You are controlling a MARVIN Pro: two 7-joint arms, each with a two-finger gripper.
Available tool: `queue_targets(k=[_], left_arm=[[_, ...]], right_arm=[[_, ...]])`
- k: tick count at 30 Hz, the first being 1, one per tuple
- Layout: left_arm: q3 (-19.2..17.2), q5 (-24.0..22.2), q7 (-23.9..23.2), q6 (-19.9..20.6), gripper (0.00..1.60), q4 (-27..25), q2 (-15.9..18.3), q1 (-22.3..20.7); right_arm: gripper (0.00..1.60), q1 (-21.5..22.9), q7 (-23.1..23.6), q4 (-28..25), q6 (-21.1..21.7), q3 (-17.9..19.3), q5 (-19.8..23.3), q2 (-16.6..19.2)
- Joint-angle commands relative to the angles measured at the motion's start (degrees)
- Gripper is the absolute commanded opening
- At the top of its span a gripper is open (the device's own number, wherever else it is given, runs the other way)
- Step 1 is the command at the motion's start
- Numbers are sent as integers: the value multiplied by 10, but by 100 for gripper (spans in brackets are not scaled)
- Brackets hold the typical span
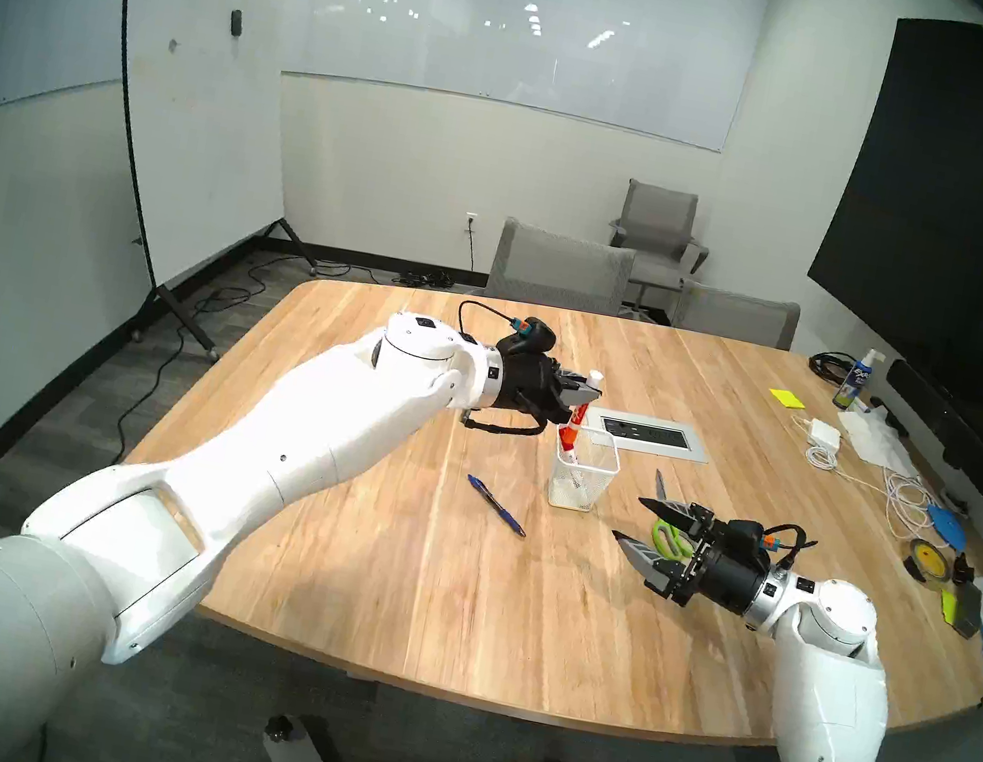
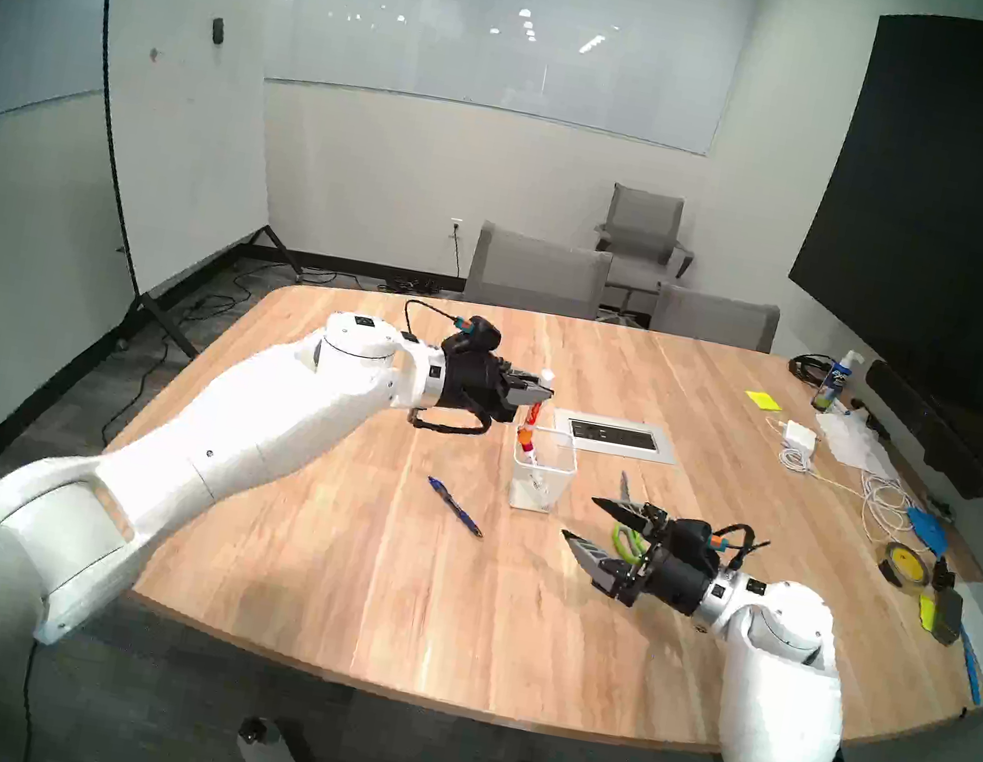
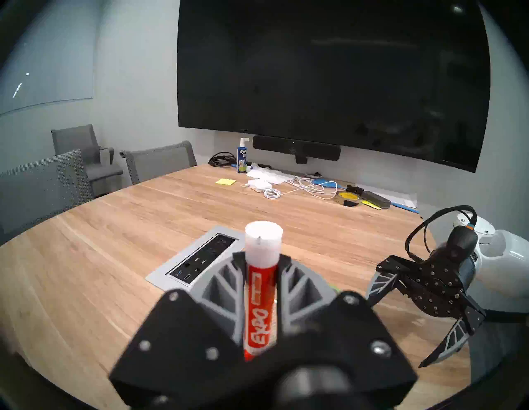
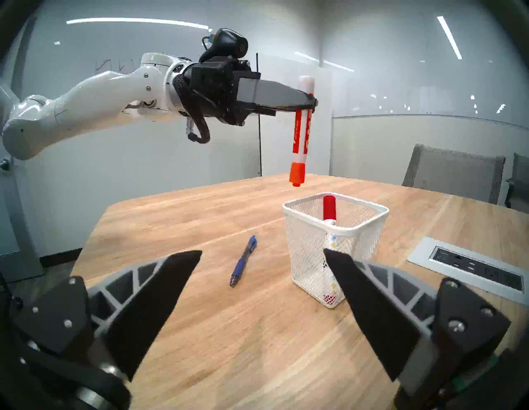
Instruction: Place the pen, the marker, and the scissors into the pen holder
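The left gripper (image 4: pixel 310 101) has its fingers pinching an orange marker (image 4: pixel 301 134) near its white butt end, and the marker hangs close to upright, long axis vertical, orange cap pointing straight down. Its cap sits just above the rim of the pen holder (image 4: pixel 312 252), clear of it, over the holder's far-left corner as the head view shows it. The holder stands on the tabletop (image 1: pixel 441 589) near the middle, just on the near side of the grey power panel (image 1: pixel 655 435). Inside it, a red-capped marker (image 4: pixel 329 207) leans cap-up against the wall.

The pen (image 1: pixel 496 504) lies flat to the holder's left, well apart from it, long axis diagonal: one end aims toward the far-left corner of the tabletop, the other toward the near right.

The right gripper (image 1: pixel 631 520) hovers to the holder's right, fingers spread wide and holding nothing, aimed toward the holder. Beneath it lie the scissors (image 1: pixel 665 532), green handles under the fingers, blades pointing toward the far edge.
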Motion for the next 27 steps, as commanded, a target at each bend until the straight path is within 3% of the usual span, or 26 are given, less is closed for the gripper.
queue_targets(k=[1,14,27], left_arm=[[-2,-5,-19,-26,0,27,-37,-33],[0,-8,-55,-60,0,99,-63,-39],[-1,-7,-65,-67,0,94,-48,-13]], right_arm=[[160,8,0,-9,0,0,2,0],[160,9,3,-10,1,4,-3,-4],[160,10,6,-10,2,8,-7,-7]])
